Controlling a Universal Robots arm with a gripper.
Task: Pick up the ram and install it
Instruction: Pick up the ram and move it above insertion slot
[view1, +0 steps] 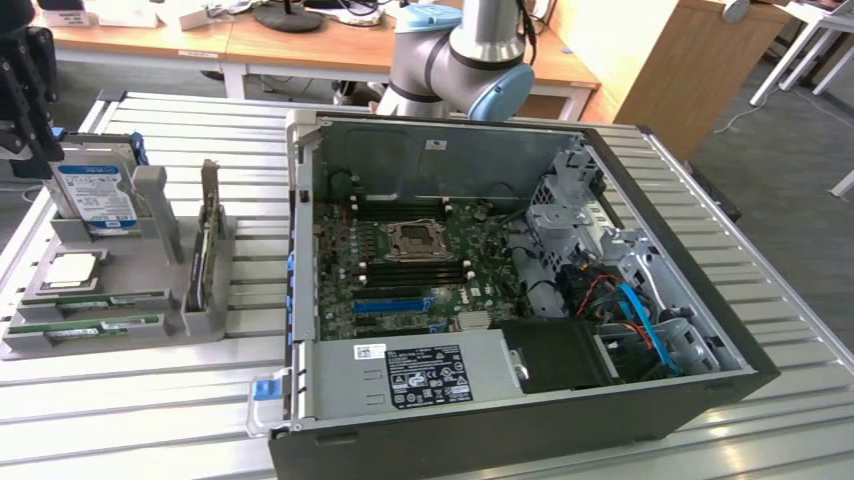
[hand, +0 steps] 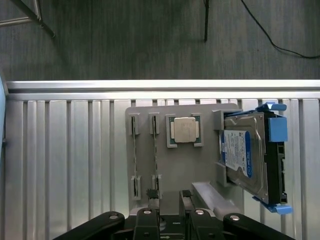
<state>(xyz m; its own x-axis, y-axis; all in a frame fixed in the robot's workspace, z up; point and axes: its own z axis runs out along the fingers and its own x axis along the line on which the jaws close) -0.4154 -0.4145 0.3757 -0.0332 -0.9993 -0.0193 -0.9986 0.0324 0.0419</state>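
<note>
1. Tool (hand: 169, 197) recorded nearest the lens: black fingers (hand: 151, 200) are held apart with nothing seen between them, so it is read as open and empty.
2. Just beyond the fingertips, the ram (hand: 156, 160) is seen edge-on as a thin line, stood in the end brackets of a grey holder (hand: 175, 170). No contact can be made out; the tool is judged to hang above it.
3. A second stick (hand: 135, 155) is set parallel in the neighbouring brackets, on the side away from a processor chip (hand: 184, 130).
4. Past the chip, a hard drive (hand: 240, 155) with blue rails is stood on edge in the same holder.
5. Holder is carried on a slatted metal desk (hand: 65, 160). In the exterior view it is found at the exterior view's left, with an open computer case (view1: 441, 170) just beside it.
6. Inside the case the motherboard (view1: 414, 250) is exposed. Long black slots (view1: 400, 265) beside the central socket are taken as the destination and appear unfilled, though this cannot be confirmed.
7. Step in hand is judged to be the approach for the pick-up: nothing is lifted and nothing is installed.
8. Requirement noted: so thin a board would need to be straddled squarely, clear of the brackets and the second stick, and drawn out without twist.
</note>
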